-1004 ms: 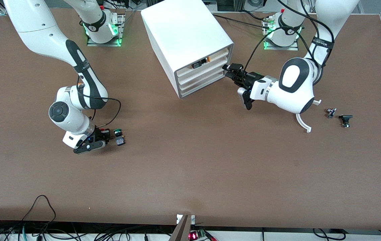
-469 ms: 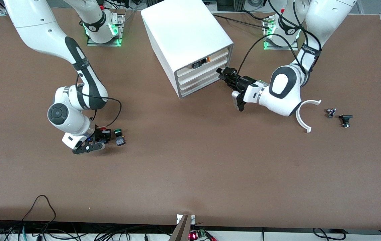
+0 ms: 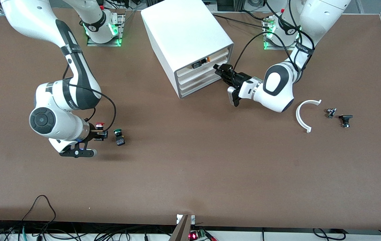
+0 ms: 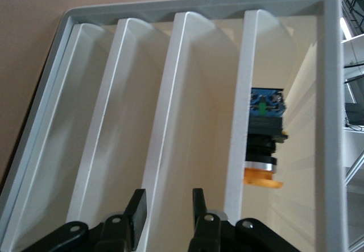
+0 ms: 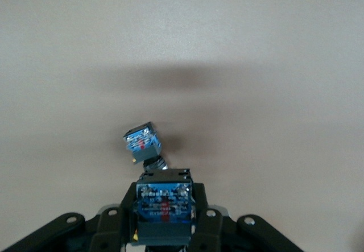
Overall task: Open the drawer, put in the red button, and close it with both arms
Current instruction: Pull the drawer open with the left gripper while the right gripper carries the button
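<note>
Your right gripper (image 3: 100, 131) holds the small red-capped push button (image 3: 100, 125) clamped in its jaws over the brown surface (image 3: 190, 160). Your left gripper (image 3: 219, 69) sits with jaws apart at the wide shallow white plastic drawer (image 3: 199, 74).

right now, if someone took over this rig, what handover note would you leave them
Right end effector: shut on the red button, lifted off the table, beside the green button that stays on the table.
Left end effector: open, at the front of the drawer cabinet, fingers straddling the front edge of the drawer, second level from the top.
Done: red button picked up.
Left: grip the drawer front, pull the drawer out, carry the red button over and drop it in, then push the drawer shut with both arms.
</note>
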`<state>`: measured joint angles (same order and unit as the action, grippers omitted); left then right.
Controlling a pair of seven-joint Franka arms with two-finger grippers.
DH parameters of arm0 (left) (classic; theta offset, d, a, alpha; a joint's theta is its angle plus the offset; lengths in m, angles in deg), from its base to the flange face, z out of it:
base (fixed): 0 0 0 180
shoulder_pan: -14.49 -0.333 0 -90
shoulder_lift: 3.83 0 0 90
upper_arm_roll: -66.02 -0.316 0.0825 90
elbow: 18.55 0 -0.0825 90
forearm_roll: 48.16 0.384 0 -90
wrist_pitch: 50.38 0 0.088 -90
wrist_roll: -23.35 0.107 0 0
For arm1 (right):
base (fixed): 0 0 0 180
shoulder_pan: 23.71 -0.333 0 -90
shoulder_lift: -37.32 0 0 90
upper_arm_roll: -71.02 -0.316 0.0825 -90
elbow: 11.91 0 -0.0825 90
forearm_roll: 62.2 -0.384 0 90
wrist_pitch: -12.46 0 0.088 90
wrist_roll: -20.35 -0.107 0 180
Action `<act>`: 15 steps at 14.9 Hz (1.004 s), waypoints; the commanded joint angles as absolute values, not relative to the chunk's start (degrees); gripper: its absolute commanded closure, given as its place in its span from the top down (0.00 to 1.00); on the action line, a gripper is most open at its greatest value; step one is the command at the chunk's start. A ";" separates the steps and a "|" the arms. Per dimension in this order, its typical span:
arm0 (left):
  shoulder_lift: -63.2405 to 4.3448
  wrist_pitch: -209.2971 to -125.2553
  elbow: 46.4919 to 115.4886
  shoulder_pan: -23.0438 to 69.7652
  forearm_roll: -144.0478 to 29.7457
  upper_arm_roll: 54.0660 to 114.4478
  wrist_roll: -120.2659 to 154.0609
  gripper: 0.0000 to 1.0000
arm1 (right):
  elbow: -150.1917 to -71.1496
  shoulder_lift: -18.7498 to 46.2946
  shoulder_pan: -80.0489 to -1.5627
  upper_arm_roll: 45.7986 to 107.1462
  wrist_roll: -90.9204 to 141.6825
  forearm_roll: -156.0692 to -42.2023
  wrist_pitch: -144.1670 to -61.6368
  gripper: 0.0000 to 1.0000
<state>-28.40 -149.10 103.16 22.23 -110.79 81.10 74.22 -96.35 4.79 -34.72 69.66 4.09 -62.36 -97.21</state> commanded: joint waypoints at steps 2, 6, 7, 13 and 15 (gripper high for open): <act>-29.31 -150.22 104.68 22.49 -112.76 80.87 78.36 0.40 | -88.48 3.84 -35.75 69.62 -5.29 -64.66 -88.72 0.00; -29.23 -151.18 105.90 24.15 -115.57 80.96 79.41 0.41 | -82.59 3.66 -38.90 69.70 -15.13 -65.98 -84.67 0.00; -29.49 -152.67 106.52 24.24 -115.57 80.96 80.90 0.40 | -80.75 3.31 -39.87 69.70 -17.33 -65.98 -83.36 0.00; -29.31 -154.44 107.49 26.44 -118.03 80.96 82.15 0.00 | -75.90 2.70 -44.97 69.62 -31.66 -66.07 -81.67 0.00; -29.31 -153.83 106.27 25.39 -117.86 80.70 81.62 0.00 | -75.11 2.70 -46.90 69.62 -36.06 -66.07 -82.20 0.00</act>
